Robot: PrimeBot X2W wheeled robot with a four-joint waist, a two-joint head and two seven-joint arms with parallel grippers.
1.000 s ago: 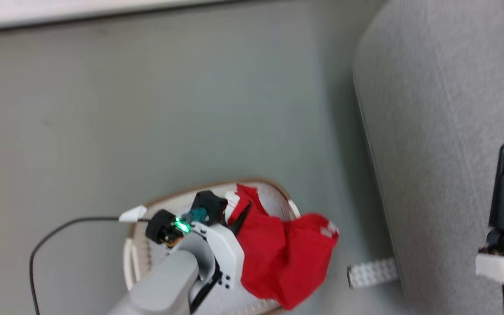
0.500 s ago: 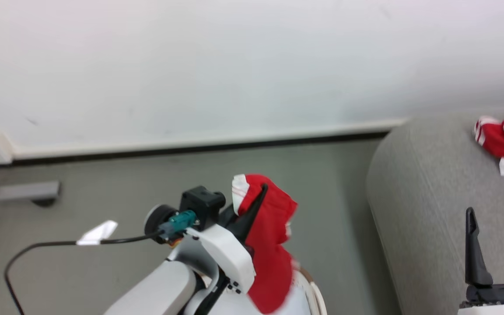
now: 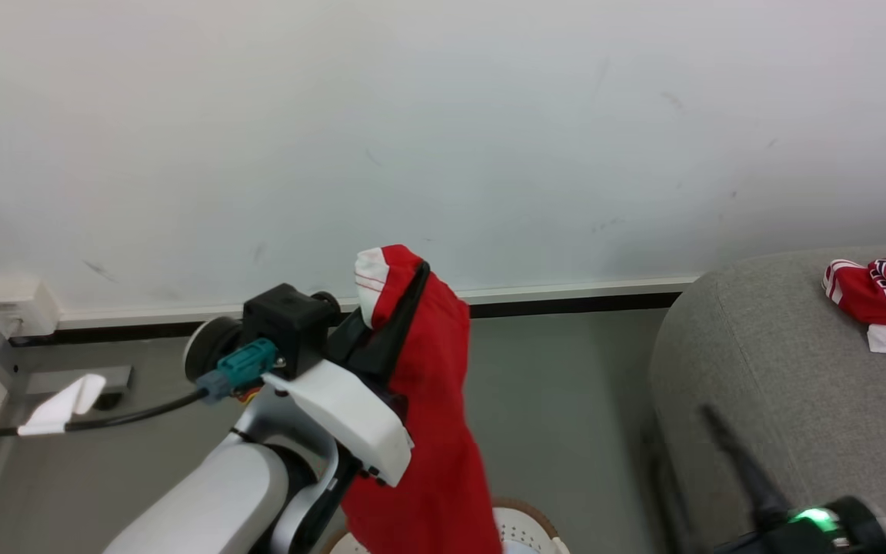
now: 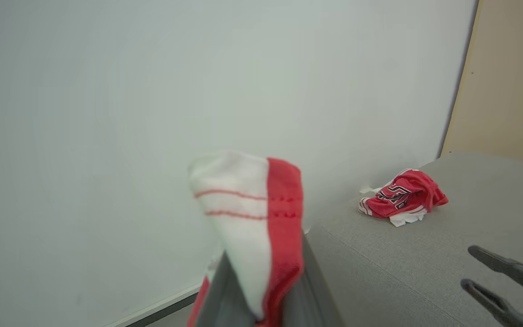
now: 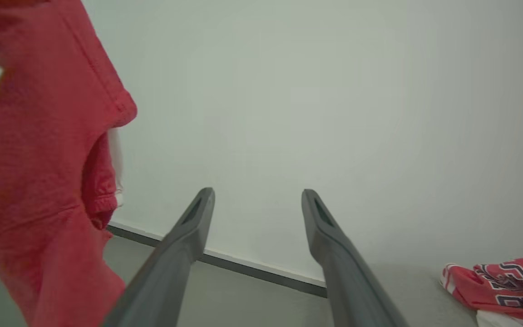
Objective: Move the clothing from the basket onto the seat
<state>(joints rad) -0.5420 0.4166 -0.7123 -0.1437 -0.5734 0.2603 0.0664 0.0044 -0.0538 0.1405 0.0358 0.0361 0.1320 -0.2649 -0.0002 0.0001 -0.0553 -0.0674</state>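
My left tool (image 3: 412,281) is pressed together on a red garment (image 3: 428,400), pinching it just below a white band crossed by two thin red stripes. That banded corner sticks up past my fingertips. The rest is plain bright red, soft knit, and hangs straight down from the grip in one long limp fold. In the right wrist view a stitched hem curls along its edge. The lower end hangs above the basket (image 3: 524,529), whose cream wall with small holes and tan-brown rim peeks in at the bottom of the head view. I cannot tell whether cloth and basket touch.

My right tool (image 5: 257,193) is spread wide, near the front end of the seat (image 3: 758,369). A second garment (image 3: 874,296) lies crumpled on that light-grey seat, well apart from the one I hold. It is red with white stripe trim and dark lettering outlined in white, and a white edge shows beneath it.
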